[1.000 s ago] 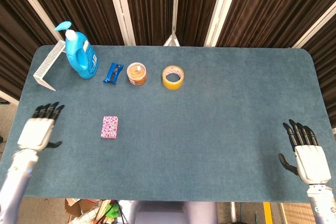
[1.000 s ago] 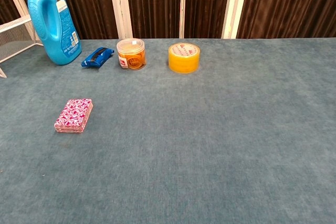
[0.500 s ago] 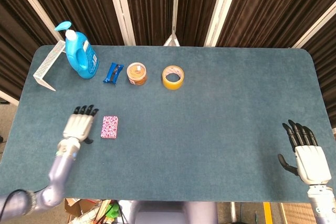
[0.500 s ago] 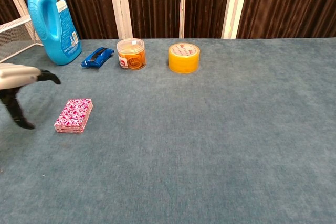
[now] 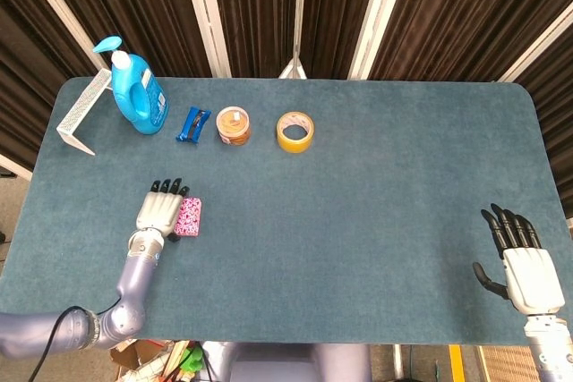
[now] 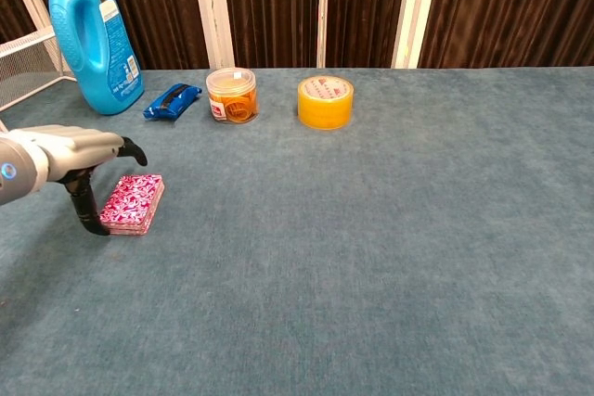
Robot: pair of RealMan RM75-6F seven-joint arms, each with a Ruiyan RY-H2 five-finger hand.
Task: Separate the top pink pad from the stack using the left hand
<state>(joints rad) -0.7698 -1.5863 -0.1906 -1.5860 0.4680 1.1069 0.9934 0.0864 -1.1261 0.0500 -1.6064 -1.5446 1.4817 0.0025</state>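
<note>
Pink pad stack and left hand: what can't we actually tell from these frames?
- Contact: in the head view the left hand overlaps the pink pad stack; in the chest view the thumb reaches down beside the stack, touching or not unclear.
- Pad count: the stack's edge is too small in the chest view to count layers.
- Right hand: only in the head view, wrist cut off by the bottom edge.
- Wire rack: cropped by the left edge in the chest view.

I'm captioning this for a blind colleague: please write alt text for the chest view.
The robot's left hand reaches in from the left, its thumb down beside the pink pad stack on a blue-green table. Behind stand a blue detergent bottle, blue packet, small jar and yellow tape roll.
</note>
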